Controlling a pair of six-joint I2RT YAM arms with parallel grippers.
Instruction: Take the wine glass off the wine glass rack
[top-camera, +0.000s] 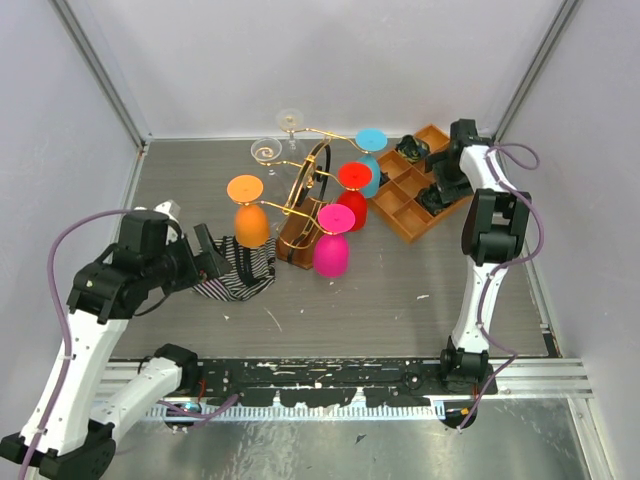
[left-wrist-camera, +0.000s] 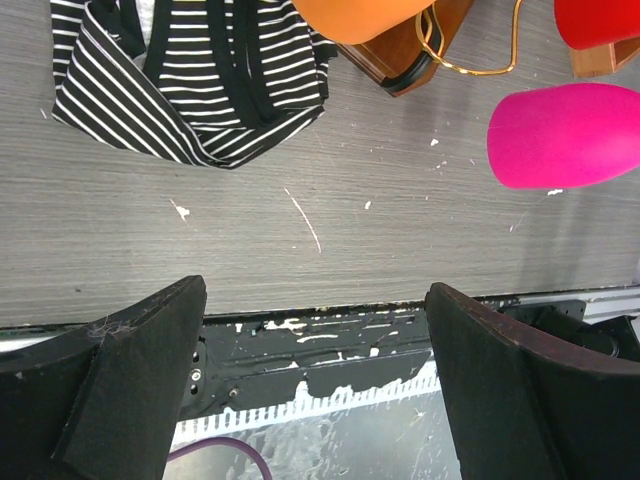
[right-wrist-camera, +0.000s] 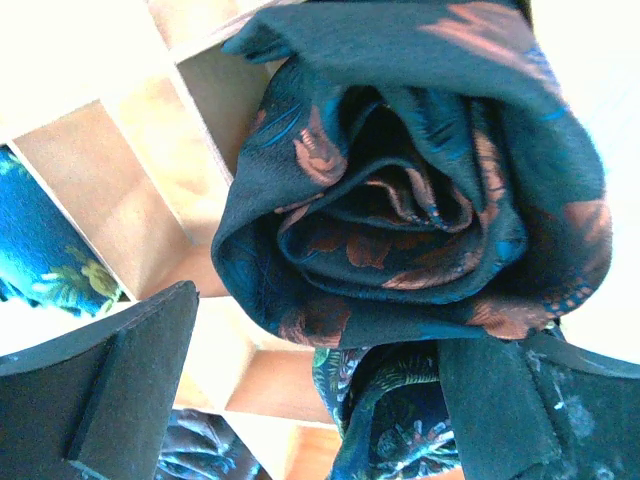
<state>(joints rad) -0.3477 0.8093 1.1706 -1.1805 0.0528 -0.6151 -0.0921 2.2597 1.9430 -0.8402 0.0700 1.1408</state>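
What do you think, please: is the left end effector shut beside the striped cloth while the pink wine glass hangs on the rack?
Not quite: the left end effector is open, not shut; the left wrist view shows its fingers wide apart, holding nothing. It is beside the striped cloth, and the pink wine glass hangs on the wine glass rack.

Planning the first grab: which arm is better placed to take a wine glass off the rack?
Left, probably. The open left gripper faces the wine glass rack, with the orange glass close ahead. The right gripper hangs open over rolled fabric in the orange tray.
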